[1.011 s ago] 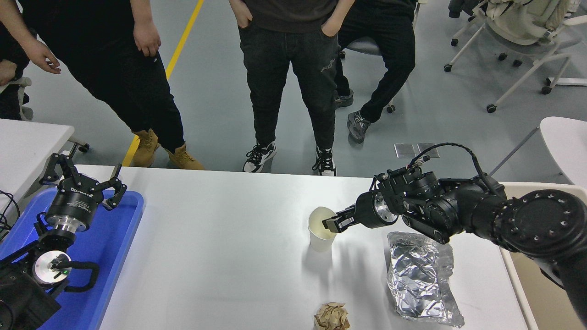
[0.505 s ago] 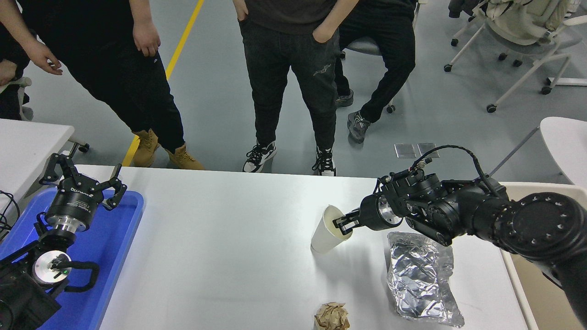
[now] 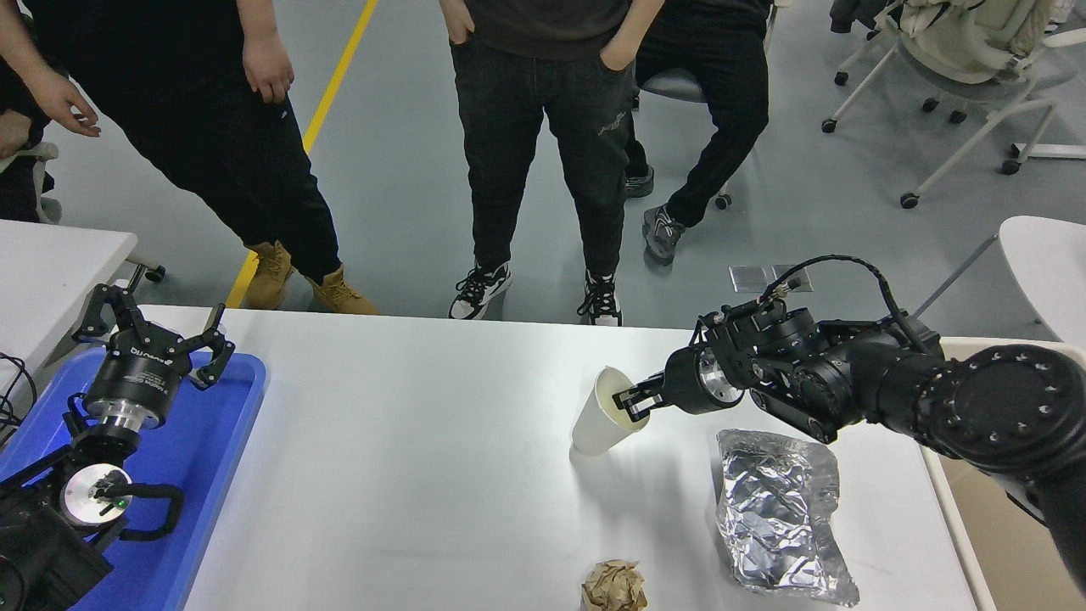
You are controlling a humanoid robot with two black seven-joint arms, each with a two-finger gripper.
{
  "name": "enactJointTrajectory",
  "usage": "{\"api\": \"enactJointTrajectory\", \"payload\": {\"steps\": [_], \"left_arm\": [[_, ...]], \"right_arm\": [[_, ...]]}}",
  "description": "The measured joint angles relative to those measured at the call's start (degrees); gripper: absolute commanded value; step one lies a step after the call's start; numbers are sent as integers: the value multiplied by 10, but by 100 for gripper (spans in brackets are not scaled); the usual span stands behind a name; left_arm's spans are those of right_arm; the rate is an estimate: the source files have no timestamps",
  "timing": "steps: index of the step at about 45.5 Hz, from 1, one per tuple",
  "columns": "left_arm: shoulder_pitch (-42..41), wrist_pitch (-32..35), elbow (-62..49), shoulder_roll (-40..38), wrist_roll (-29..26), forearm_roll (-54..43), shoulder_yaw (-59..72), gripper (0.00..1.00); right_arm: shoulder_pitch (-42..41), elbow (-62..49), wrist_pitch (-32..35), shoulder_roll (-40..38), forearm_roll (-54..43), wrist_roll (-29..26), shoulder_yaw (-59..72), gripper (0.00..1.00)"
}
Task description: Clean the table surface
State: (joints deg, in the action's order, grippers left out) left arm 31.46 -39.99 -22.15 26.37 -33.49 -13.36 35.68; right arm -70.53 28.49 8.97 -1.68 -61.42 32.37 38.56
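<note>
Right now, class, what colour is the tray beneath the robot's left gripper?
Blue: the plastic tray shows plainly in the head view.

The crumpled brown paper ball (image 3: 612,587) at the table surface's (image 3: 407,475) near edge is cut off by the picture's bottom, the blue tray (image 3: 216,458) runs out at the lower left corner, and the people (image 3: 543,127) beyond the far edge are cropped above the waist.

Pale lettering runs across the black body of the left gripper (image 3: 146,346), lower left of the frame; it is too small to read.
</note>
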Motion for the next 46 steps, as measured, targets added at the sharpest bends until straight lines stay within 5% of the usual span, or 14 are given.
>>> {"api": "enactJointTrajectory", "payload": {"steps": [46], "left_arm": [[0,0,0,0,0,0,0,100]], "right_arm": [[-24,106,64,-142,2,46,-207,0]]}}
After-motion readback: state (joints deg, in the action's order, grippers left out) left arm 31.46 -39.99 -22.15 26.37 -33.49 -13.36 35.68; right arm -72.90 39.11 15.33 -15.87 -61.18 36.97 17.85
